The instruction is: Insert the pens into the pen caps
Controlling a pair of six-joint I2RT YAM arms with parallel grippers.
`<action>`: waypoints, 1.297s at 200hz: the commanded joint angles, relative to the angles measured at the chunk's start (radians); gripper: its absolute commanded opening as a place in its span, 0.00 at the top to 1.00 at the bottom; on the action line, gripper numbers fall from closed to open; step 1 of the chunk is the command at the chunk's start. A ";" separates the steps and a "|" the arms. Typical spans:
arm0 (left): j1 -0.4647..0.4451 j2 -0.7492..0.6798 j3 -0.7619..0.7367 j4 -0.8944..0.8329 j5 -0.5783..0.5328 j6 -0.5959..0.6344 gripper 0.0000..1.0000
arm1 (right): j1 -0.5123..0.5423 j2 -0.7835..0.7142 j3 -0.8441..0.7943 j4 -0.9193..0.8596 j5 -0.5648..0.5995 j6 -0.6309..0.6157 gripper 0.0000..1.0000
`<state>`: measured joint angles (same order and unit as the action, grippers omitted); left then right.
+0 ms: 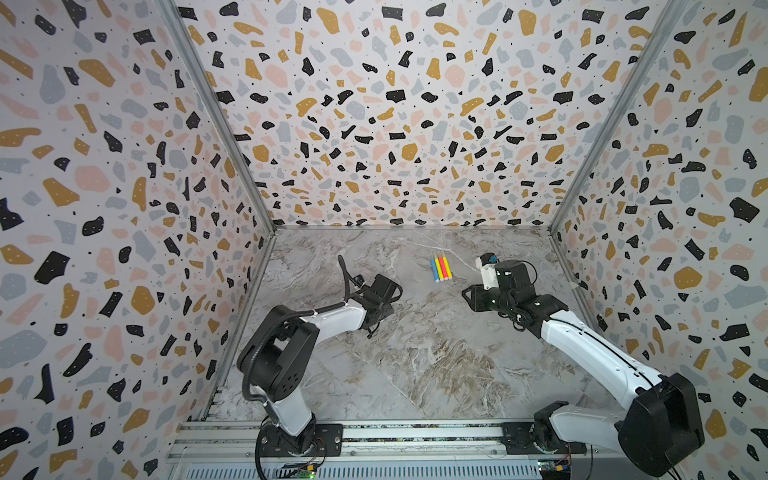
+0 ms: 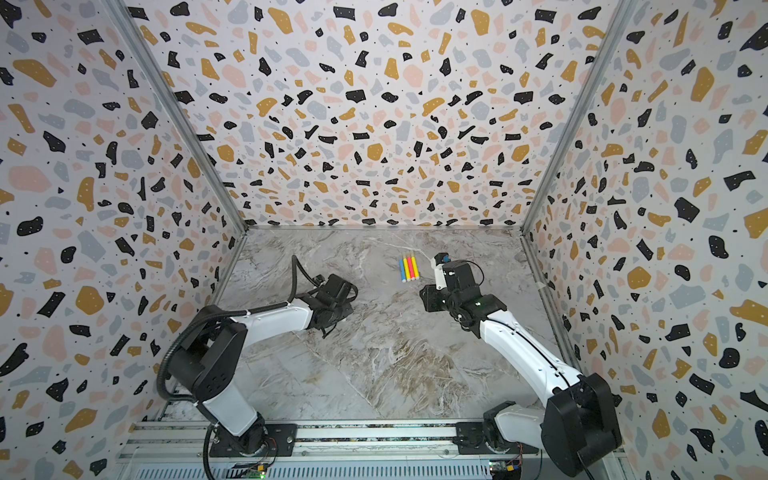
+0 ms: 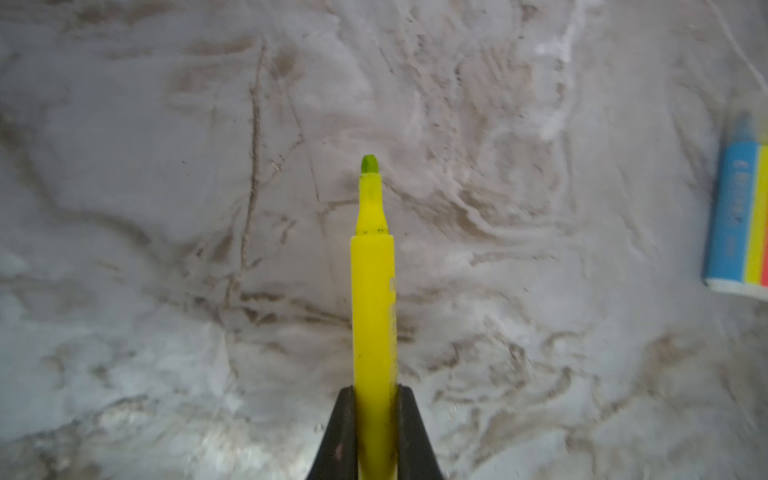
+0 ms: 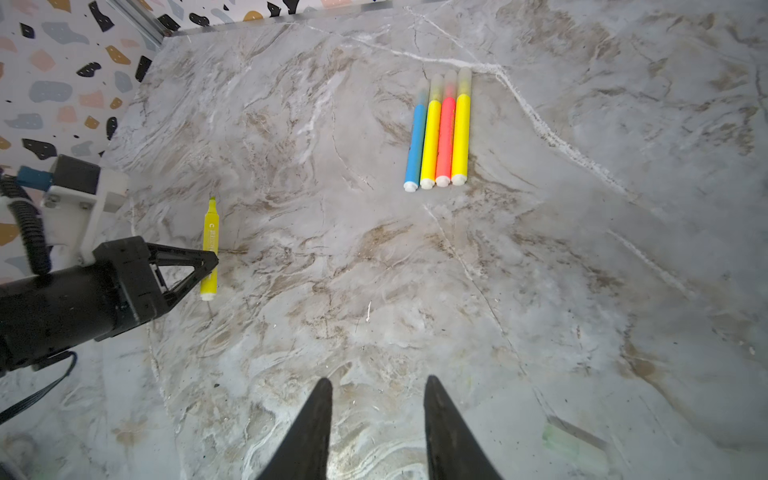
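Where both top views look down on the marble table (image 1: 415, 365), four capped pens (image 1: 441, 268) lie side by side toward the back. In the left wrist view, the left gripper (image 3: 376, 388) is clamped on an uncapped yellow pen (image 3: 373, 299). In the right wrist view, the right gripper (image 4: 378, 380) stands partly open and empty, facing that row.

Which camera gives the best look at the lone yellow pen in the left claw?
The left wrist view: the yellow pen fills the middle, green tip sharp, clamped by the left gripper. The right wrist view shows it nearly whole but small, apart from the four capped pens. In both top views the left arm hides it.
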<state>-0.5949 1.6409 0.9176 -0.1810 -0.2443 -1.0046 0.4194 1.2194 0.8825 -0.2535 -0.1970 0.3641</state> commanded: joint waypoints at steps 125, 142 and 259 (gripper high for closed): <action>-0.240 -0.461 -0.398 0.704 0.455 0.262 0.96 | -0.031 -0.043 -0.294 0.645 -0.747 0.274 0.50; -0.254 -0.469 -0.399 0.721 0.470 0.266 0.96 | -0.004 -0.035 -0.285 0.658 -0.738 0.277 0.50; -0.309 -0.479 -0.405 0.791 0.507 0.268 0.97 | 0.092 0.027 -0.220 0.697 -0.709 0.297 0.53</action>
<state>-0.8932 1.1759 0.5228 0.5339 0.2409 -0.7509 0.5060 1.2465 0.6209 0.4088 -0.9012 0.6510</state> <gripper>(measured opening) 0.114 0.480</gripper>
